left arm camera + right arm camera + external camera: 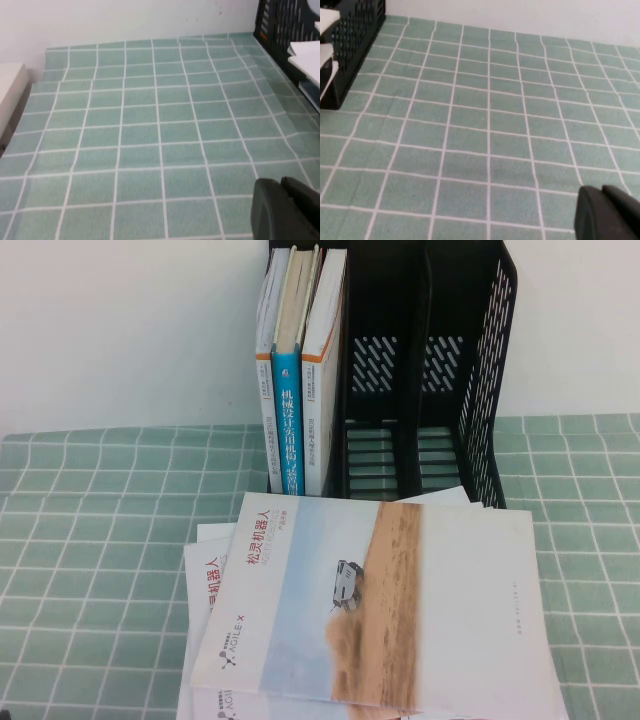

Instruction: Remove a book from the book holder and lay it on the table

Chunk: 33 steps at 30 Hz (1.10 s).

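Stacked brochures (370,610), three books (300,360), pincers (287,210) (607,212) over table (90,540)

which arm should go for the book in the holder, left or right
Left, probably. The books, including the white-spined book, fill the book holder's left compartment. Neither arm shows overhead; left gripper and right gripper hang over bare table.

Left tool (287,210): only small part visible in left wrist view, above green checked bench (150,140). Matte black, hard-plastic look, rounded lobe in front, second angled piece just behind it, narrow seam between. No screws, cables, markings visible.

Right tool (609,214): same in right wrist view. Matte black, rounded front block, wedge-shaped piece behind, thin dark gap between. No labels, no fasteners visible.

High view: neither arm nor tool visible.
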### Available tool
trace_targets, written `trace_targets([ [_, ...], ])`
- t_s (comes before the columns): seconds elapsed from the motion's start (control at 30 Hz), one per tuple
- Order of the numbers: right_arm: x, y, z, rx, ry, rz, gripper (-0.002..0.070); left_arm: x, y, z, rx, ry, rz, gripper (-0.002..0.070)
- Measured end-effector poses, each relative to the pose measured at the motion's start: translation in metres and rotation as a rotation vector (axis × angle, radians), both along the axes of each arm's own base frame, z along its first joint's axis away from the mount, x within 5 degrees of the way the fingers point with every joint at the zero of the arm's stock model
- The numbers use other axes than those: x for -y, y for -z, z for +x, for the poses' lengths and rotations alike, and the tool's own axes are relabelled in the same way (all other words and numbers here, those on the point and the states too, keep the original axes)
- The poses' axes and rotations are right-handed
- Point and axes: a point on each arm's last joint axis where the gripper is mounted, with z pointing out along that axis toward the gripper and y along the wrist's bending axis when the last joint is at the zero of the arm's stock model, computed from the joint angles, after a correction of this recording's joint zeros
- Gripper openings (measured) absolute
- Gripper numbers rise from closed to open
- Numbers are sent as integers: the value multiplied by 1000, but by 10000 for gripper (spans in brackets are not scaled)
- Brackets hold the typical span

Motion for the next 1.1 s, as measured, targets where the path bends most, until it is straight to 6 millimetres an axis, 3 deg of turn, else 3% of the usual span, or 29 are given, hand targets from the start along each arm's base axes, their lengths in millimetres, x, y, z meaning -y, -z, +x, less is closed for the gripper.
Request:
trace_targets([
  [0.17,0,-6,2,71,-7,-6,-2,-1,-6,2,77,-8,-5,-3],
  [0.53,-6,-51,3,563,-71,-138,-2,-4,-44,3,493,-49,-39,-2],
  [0.67,-8,-58,2,641,-89,-182,-2,-6,-56,-1,639,-64,-50,-2],
  [0.97,-8,-64,-1,726,-87,13,-2,-9,-76,-11,886,-88,-85,-3],
  [1.1,-6,-65,-1,736,-75,158,-2,-8,-76,-9,835,-71,-169,-2],
])
